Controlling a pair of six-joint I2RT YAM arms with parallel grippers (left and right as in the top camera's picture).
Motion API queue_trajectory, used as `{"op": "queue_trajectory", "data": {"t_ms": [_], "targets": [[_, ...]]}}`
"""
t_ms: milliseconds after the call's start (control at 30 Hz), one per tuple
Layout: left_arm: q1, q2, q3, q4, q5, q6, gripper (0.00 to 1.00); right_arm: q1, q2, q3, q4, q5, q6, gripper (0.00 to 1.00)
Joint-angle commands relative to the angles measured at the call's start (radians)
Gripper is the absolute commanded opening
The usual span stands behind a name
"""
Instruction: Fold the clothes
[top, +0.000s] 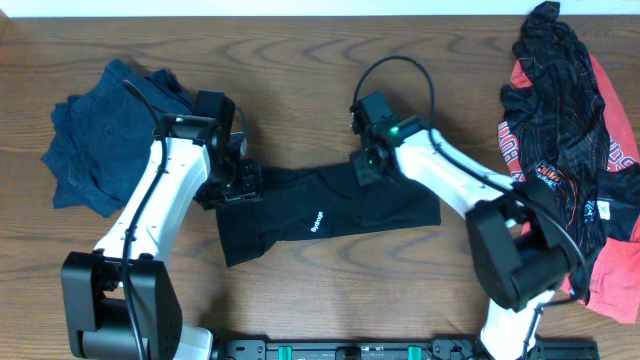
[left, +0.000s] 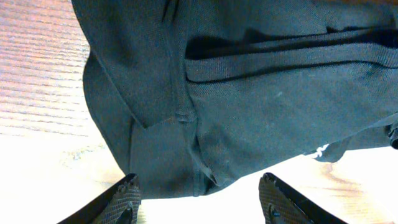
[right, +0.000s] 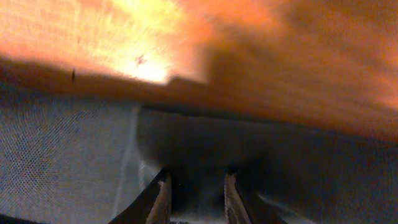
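A black T-shirt (top: 330, 215) with small white lettering lies folded into a band across the middle of the table. My left gripper (top: 240, 185) hovers at its left end. In the left wrist view that gripper (left: 199, 190) is open, and the shirt's hem (left: 249, 93) lies just beyond the fingertips with nothing between them. My right gripper (top: 365, 165) is down on the shirt's far edge. In the right wrist view its gripper (right: 197, 186) has narrow jaws with dark cloth (right: 280, 168) bunched between them.
A heap of dark blue clothes (top: 100, 140) lies at the back left. On the right edge sits a pile with a black red-printed shirt (top: 560, 90) over a red garment (top: 610, 270). Bare wood runs along the far side.
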Motion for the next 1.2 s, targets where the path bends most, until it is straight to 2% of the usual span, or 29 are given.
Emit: {"op": "queue_trajectory", "data": {"t_ms": [0, 267, 567, 733, 900, 1167], "targets": [[0.0, -0.003, 0.013, -0.006, 0.001, -0.001, 0.63, 0.037, 0.043, 0.001, 0.009, -0.056, 0.015, 0.27], [0.0, -0.003, 0.013, -0.006, -0.021, -0.001, 0.64, 0.06, 0.006, 0.01, 0.043, -0.026, 0.001, 0.38], [0.0, -0.001, 0.003, 0.006, -0.073, -0.001, 0.8, -0.024, -0.205, 0.015, 0.014, 0.029, 0.0, 0.51], [0.0, 0.005, -0.055, 0.039, -0.072, -0.002, 0.83, -0.087, -0.331, 0.015, -0.042, 0.028, 0.001, 0.52], [0.0, 0.006, -0.143, 0.116, -0.066, -0.002, 0.83, -0.137, -0.363, 0.015, -0.125, 0.028, 0.001, 0.51], [0.0, 0.006, -0.306, 0.354, -0.069, -0.002, 0.83, -0.149, -0.362, 0.014, -0.161, 0.028, 0.001, 0.52]]}}
